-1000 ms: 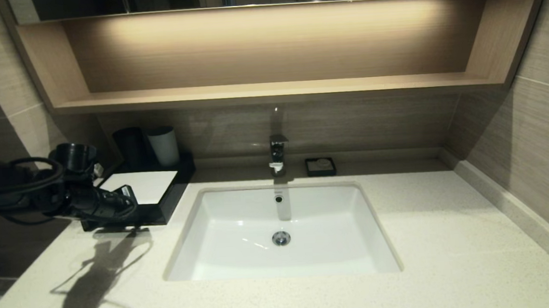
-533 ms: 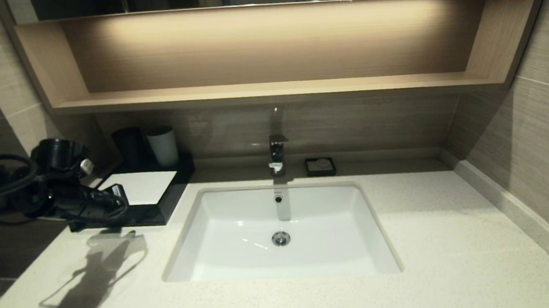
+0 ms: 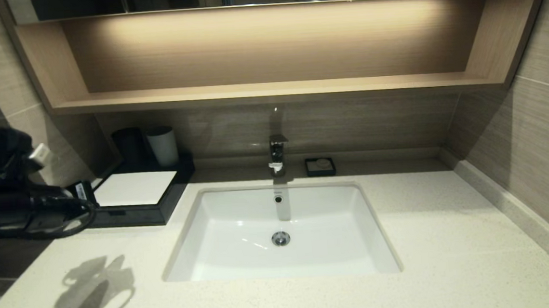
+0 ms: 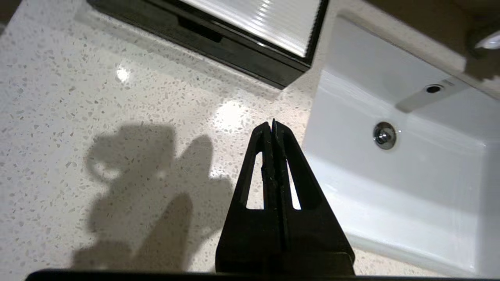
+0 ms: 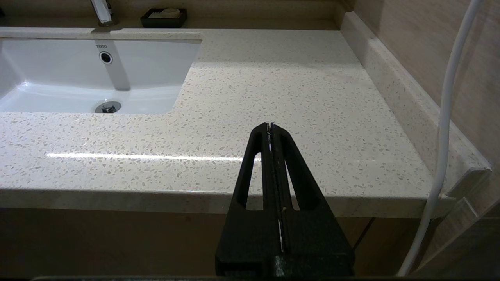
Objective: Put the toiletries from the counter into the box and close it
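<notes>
The box (image 3: 134, 189) is a low black tray with a white top panel, standing at the counter's (image 3: 454, 238) back left. Its black front drawer (image 4: 218, 43) sits flush with the body. No toiletries show on the counter or in either gripper; they are out of view. My left gripper (image 4: 272, 125) is shut and empty, raised in front of the box's left part, and it appears at the far left (image 3: 84, 192) in the head view. My right gripper (image 5: 270, 125) is shut and empty, parked off the counter's front edge on the right.
A white sink (image 3: 282, 264) is set in the middle of the counter, with a faucet (image 3: 278, 153) behind it. A small dark soap dish (image 3: 320, 166) sits by the back wall. A dark cup (image 3: 129, 145) and a white cup (image 3: 162, 145) stand behind the box. A wooden shelf (image 3: 270, 90) runs above.
My left arm has drawn back to the left and away from the box's front, uncovering the drawer face. Its shadow on the counter slid left and nearer.
</notes>
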You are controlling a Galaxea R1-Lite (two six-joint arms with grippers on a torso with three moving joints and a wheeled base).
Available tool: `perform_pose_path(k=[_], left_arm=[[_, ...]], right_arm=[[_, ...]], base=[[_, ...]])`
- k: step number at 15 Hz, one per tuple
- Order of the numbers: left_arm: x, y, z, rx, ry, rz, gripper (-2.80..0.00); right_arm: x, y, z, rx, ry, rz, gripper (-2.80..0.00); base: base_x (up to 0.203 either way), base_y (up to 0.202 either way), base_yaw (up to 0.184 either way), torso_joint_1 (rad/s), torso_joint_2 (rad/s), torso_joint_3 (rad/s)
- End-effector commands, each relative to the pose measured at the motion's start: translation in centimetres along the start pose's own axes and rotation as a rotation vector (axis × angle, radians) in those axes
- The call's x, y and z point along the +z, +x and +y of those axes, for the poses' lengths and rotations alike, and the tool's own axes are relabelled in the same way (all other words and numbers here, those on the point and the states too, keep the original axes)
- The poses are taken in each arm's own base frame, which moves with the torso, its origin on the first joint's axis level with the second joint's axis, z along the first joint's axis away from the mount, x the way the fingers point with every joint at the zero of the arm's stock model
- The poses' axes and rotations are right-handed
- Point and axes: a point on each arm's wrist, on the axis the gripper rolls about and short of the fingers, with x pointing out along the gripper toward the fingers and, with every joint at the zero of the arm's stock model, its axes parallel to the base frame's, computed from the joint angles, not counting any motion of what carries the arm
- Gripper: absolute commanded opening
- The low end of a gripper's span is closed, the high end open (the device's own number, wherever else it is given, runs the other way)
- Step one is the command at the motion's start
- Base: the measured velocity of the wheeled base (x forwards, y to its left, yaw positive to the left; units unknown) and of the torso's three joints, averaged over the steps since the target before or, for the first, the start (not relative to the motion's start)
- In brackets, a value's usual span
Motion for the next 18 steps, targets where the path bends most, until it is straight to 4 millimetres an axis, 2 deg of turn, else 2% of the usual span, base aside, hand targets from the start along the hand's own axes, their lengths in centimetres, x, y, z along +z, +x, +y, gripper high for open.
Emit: perform_pose_path(k=[1,4,8,14,18], left_arm=[[0.0,-6.3,-1.5,-0.08,0.062,-0.16,-2.8],[-0.9,-11.2,-2.5,-0.15,0.151,-0.283,-2.8],[-3.7,-16.3,-1.8,-0.162,0.248,-0.418,-2.8],[-9.7,-20.1,0.3,-0.067,0.346,-0.554,-2.8],[-12.8,-21.5,1.5,-0.051,0.381,-0.628,-2.8]], right_arm=[[0.0,0.0,0.0,0.001,0.0,0.001,-2.8],[0.0,0.0,0.0,0.0,0.0,0.001,-2.8],[0.0,0.0,0.0,0.0,0.0,0.001,-2.8],[0.0,0.0,0.0,0.0,0.0,0.001,-2.8],[0.0,0.0,0.0,0.001,0.0,0.001,-2.8]], base=[[0.0,0.0,0.0,0.0,0.0,0.0],[0.0,0.0,0.0,0.0,0.0,0.0],[0.0,0.0,0.0,0.0,0.0,0.0],[0.0,0.0,0.0,0.0,0.0,0.0],[0.0,0.0,0.0,0.0,0.0,0.0]])
